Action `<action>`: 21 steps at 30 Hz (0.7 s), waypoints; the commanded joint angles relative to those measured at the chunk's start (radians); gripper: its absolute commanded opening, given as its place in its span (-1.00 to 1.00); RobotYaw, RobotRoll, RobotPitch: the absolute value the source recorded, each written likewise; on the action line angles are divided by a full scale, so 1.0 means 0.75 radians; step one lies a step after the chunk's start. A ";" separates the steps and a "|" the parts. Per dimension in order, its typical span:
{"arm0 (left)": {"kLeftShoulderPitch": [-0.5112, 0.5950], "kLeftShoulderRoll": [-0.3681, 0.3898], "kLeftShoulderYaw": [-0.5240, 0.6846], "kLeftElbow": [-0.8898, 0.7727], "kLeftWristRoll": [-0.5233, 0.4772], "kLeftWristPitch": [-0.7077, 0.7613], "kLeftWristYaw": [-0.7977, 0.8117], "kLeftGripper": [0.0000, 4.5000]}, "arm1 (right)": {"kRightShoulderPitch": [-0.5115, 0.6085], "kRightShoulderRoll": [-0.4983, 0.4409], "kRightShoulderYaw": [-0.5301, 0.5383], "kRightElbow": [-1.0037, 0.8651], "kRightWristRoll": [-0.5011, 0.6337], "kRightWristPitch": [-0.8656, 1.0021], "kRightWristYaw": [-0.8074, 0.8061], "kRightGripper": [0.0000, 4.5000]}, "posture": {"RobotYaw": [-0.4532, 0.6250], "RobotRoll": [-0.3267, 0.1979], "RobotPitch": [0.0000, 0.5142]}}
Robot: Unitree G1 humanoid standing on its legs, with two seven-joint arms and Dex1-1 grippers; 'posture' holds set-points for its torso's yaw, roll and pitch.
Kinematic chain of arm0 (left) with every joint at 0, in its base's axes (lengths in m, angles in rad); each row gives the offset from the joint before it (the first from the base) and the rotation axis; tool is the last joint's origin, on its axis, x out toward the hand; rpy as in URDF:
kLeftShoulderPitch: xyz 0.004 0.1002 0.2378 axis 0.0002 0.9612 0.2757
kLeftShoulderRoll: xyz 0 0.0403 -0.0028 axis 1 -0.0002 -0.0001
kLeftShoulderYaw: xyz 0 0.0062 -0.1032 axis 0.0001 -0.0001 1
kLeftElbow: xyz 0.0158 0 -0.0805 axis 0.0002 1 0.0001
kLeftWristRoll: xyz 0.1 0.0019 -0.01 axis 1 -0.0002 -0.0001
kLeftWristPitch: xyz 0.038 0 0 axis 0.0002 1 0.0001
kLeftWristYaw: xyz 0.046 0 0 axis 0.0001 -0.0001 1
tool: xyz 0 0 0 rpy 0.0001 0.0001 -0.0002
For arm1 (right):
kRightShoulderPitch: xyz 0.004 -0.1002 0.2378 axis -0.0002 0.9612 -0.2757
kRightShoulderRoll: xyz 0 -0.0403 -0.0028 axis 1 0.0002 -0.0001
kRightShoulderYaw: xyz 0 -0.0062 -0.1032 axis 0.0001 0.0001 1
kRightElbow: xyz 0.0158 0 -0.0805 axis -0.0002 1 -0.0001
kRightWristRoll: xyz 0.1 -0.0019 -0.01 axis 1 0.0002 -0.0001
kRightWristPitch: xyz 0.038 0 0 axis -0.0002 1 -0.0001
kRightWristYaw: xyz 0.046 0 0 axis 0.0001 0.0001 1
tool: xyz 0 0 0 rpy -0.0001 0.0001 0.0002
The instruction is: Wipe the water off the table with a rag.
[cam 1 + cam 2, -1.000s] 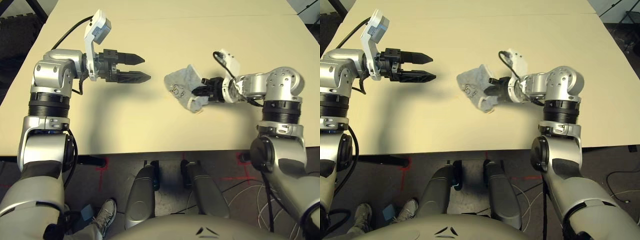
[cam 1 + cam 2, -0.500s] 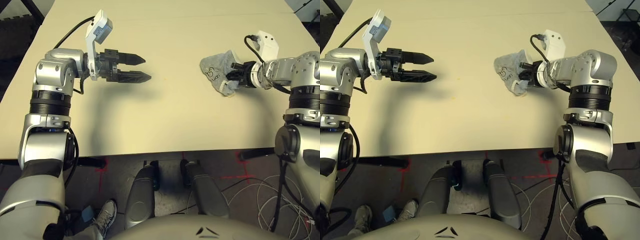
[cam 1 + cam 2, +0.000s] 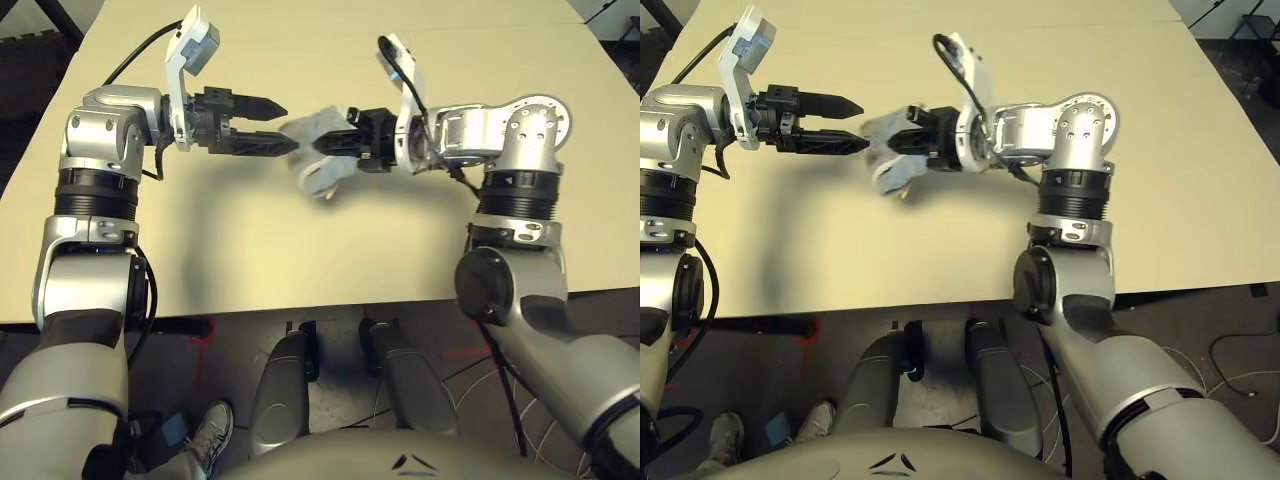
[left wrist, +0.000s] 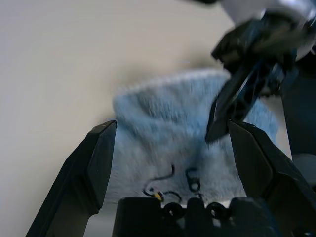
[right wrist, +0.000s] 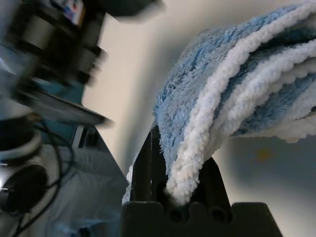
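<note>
The grey rag (image 3: pixel 312 128) hangs bunched above the beige table (image 3: pixel 300 250), left of centre. My right gripper (image 3: pixel 338 143) is shut on it, and the cloth (image 5: pixel 212 123) is folded over its clamped fingers. My left gripper (image 3: pixel 283 125) is open and points right, with its tips at the rag's left edge. In the left wrist view the rag (image 4: pixel 163 143) lies between the spread fingers (image 4: pixel 94 163), untouched by them, with the right gripper's fingers (image 4: pixel 237 98) just beyond. A tiny yellow-orange speck of water (image 5: pixel 264 154) shows on the table under the rag.
The table's front edge (image 3: pixel 300 308) runs just before my body. Below it are the floor with red tape marks, cables (image 3: pixel 520 390) and a person's shoe (image 3: pixel 208 430). A dark mat (image 3: pixel 30 60) lies off the table's far left corner.
My right arm has swung the rag leftward across the table, from the right side to the left gripper's tips. The left gripper stayed open and rose slightly.
</note>
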 commanded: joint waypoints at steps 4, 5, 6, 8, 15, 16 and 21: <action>0.000 0.011 -0.013 0.011 0.020 -0.006 -0.021 1.00 | 0.140 -0.047 0.027 0.112 0.039 0.025 -0.226 -0.99 | -0.26 0.25 0.10; 0.001 0.010 -0.013 0.010 0.020 -0.004 -0.021 1.00 | 0.144 -0.060 0.010 0.129 0.003 0.025 -0.245 -0.99 | -0.26 0.25 0.10; 0.001 0.009 -0.013 0.010 0.020 -0.003 -0.022 1.00 | 0.144 -0.068 -0.004 0.140 -0.017 0.025 -0.259 -0.99 | -0.26 0.25 0.10; 0.000 0.008 -0.013 0.010 0.021 -0.002 -0.023 1.00 | 0.137 -0.097 -0.016 0.140 -0.065 0.025 -0.255 -0.99 | -0.25 0.25 0.11; 0.002 0.004 -0.011 0.008 0.025 0.000 -0.025 1.00 | 0.075 -0.351 -0.003 0.134 -0.260 0.013 -0.105 -0.99 | -0.26 0.25 0.11; 0.002 0.004 -0.011 0.008 0.025 -0.001 -0.025 1.00 | 0.076 -0.407 0.023 0.135 -0.296 -0.006 -0.063 -0.99 | -0.26 0.25 0.11; -0.003 -0.004 -0.009 0.024 0.029 -0.013 -0.026 1.00 | 0.054 -0.663 0.117 0.264 -0.484 -0.177 0.143 -0.99 | -0.29 0.25 0.09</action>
